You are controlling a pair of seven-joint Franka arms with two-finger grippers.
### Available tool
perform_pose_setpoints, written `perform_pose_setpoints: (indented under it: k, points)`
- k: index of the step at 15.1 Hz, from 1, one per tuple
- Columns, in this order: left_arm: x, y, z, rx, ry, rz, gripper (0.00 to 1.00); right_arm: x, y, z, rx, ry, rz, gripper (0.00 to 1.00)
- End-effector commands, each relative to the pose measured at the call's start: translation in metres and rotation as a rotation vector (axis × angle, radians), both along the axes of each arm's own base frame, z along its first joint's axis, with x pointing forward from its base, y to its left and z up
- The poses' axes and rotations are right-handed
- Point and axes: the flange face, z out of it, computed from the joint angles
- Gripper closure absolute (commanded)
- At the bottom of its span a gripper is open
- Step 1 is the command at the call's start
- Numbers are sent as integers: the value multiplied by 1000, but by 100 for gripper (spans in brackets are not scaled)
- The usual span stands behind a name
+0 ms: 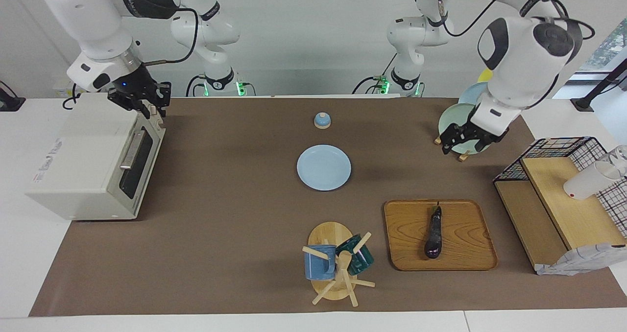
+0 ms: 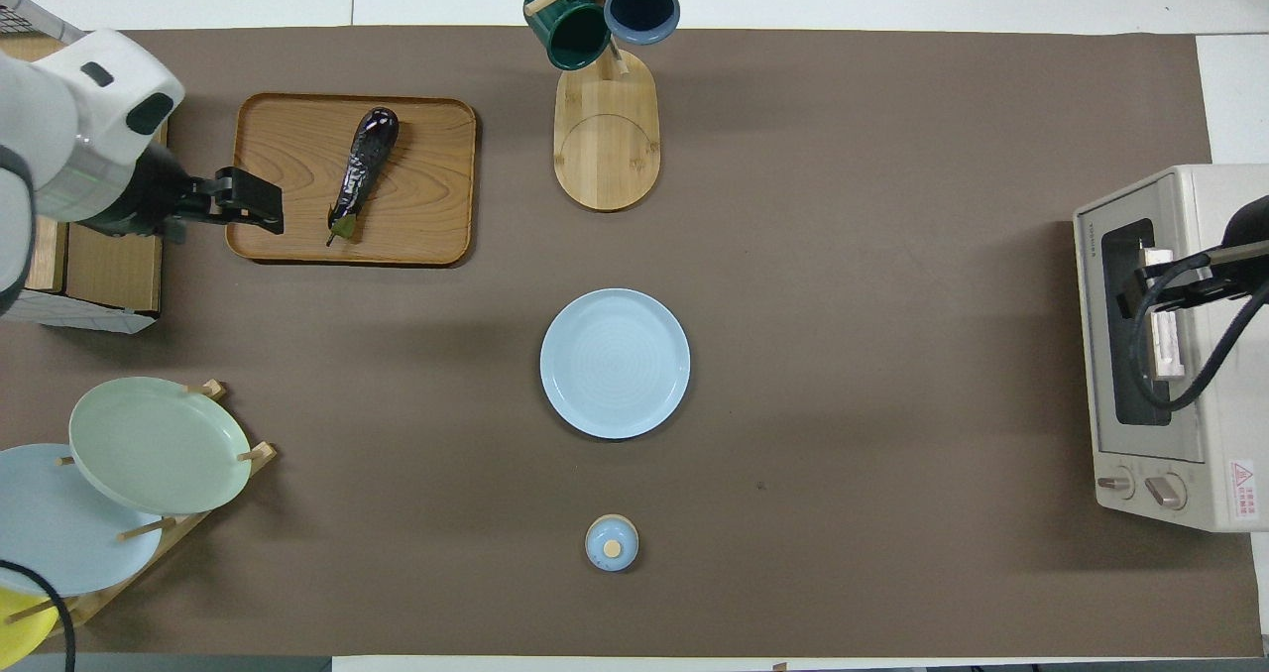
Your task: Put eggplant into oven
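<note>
Just eggplant [image 1: 433, 233] on wooden tray [image 1: 465, 253] — oven [image 1: 88, 165] shut

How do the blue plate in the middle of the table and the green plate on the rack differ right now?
The blue plate lies flat on the brown mat, alone; the green plate leans tilted on the wooden plate rack, overlapping another plate. The green plate sits toward the left arm's end, the blue plate centrally. Both are round, plain and empty.
</note>
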Motion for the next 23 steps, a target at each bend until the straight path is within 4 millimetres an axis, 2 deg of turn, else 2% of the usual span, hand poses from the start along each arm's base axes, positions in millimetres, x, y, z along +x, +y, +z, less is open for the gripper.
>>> perform_pose_setpoints:
  k: [1, 3, 4, 6, 7, 10, 11, 15, 18, 23]
  points:
    - [37, -5, -49, -13, -25, -50, 0, -13, -20, -6, -18, -15, -47, 100]
    - [52, -15, -91, -23, -35, -62, 0, -9, -25, -17, -37, -60, -177, 100]
    - [57, -28, -110, -23, -47, -98, 0, -6, -33, -26, -42, -84, -223, 100]
    - [66, -34, -136, -10, -47, -171, 0, 0, -42, -43, -43, -95, -245, 100]
    - [70, -35, -143, -6, -46, -200, 0, 4, -47, -53, -46, -86, -253, 100]
    - [70, -39, -154, -5, -73, -242, 0, 5, -83, -79, -67, -72, -299, 100]
    - [69, -40, -158, -5, -77, -244, 0, 3, -87, -86, -69, -64, -307, 100]
    - [64, -40, -173, -4, -101, -248, 0, 2, -84, -96, -68, -53, -304, 100]
    - [63, -39, -175, 12, -100, -272, 0, -1, -87, -118, -74, -72, -294, 100]
    - [59, -38, -183, 22, -103, -289, 0, -6, -93, -122, -88, -56, -262, 100]
